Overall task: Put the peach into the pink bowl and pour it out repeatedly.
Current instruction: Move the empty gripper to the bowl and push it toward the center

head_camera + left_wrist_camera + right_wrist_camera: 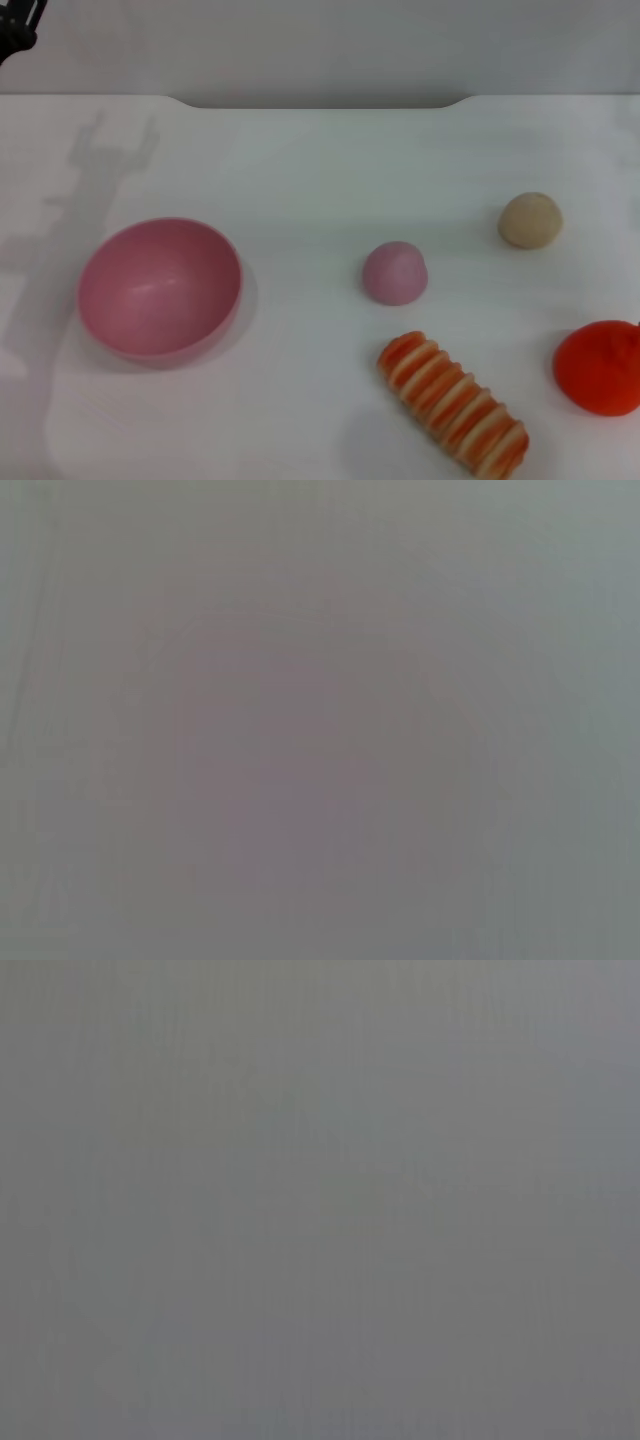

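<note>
The pink bowl [160, 288] stands empty on the white table's left side, its opening facing up. The peach [394, 272], a small pale pink dome, rests on the table to the right of the bowl, well apart from it. A dark part of my left gripper [14, 30] shows in the far left top corner of the head view, high and far from both. My right gripper is out of view. Both wrist views show only a plain grey blur.
A beige ball [530, 220] lies right of the peach and farther back. An orange-red fruit [600, 367] sits at the right edge. A striped orange-and-cream roll [453, 403] lies in front of the peach. The table's far edge [320, 100] runs across the back.
</note>
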Action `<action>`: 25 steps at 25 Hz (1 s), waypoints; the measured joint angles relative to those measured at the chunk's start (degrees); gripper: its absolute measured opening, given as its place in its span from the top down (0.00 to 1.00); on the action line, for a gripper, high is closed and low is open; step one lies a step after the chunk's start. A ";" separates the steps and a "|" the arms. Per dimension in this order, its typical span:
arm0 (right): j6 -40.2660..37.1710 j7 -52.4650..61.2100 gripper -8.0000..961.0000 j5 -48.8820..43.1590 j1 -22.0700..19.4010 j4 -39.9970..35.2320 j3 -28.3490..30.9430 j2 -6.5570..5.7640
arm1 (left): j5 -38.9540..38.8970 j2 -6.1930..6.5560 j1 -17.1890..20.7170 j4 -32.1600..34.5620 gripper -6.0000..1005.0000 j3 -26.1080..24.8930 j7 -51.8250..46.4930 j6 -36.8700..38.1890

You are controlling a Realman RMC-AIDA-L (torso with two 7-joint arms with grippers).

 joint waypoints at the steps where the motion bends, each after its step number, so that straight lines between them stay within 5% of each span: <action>1: 0.00 0.00 0.51 0.00 0.03 0.02 0.00 0.00 | 0.00 0.00 0.00 0.00 0.27 0.00 0.00 0.00; 6: 0.00 0.18 0.51 0.00 0.48 0.77 0.01 0.00 | 1.87 0.94 0.30 3.64 0.27 0.75 -8.27 -5.11; 10: 0.00 1.42 0.51 0.00 0.46 0.94 0.01 0.00 | 16.45 4.48 2.39 13.92 0.27 1.03 -29.33 -12.50; 12: 0.00 1.62 0.51 0.00 0.36 1.07 0.01 0.01 | 16.45 4.48 2.39 13.92 0.27 1.03 -29.33 -12.50; 14: 0.00 1.62 0.51 0.00 0.29 1.09 0.01 0.04 | 32.24 8.70 2.55 20.42 0.27 0.30 -49.42 -12.08; 17: 0.00 1.63 0.51 0.00 0.29 1.09 0.00 0.07 | 35.65 9.68 2.54 21.96 0.27 0.19 -53.72 -12.00; 18: 0.00 1.63 0.51 0.00 0.30 1.07 0.00 0.06 | 44.12 11.85 2.52 24.72 0.27 -0.66 -63.90 -10.75; 20: 0.00 1.63 0.51 0.00 0.41 0.82 0.00 -0.03 | 52.24 13.38 2.01 25.81 0.27 -4.07 -72.33 -7.68; 24: -0.01 1.63 0.51 0.00 0.78 0.62 0.00 -0.19 | 63.64 14.70 1.17 27.36 0.27 -9.64 -82.81 -3.91; 25: 0.00 1.62 0.51 -0.01 0.93 0.62 0.00 -0.20 | 71.69 15.05 0.67 29.26 0.27 -12.81 -89.20 -1.62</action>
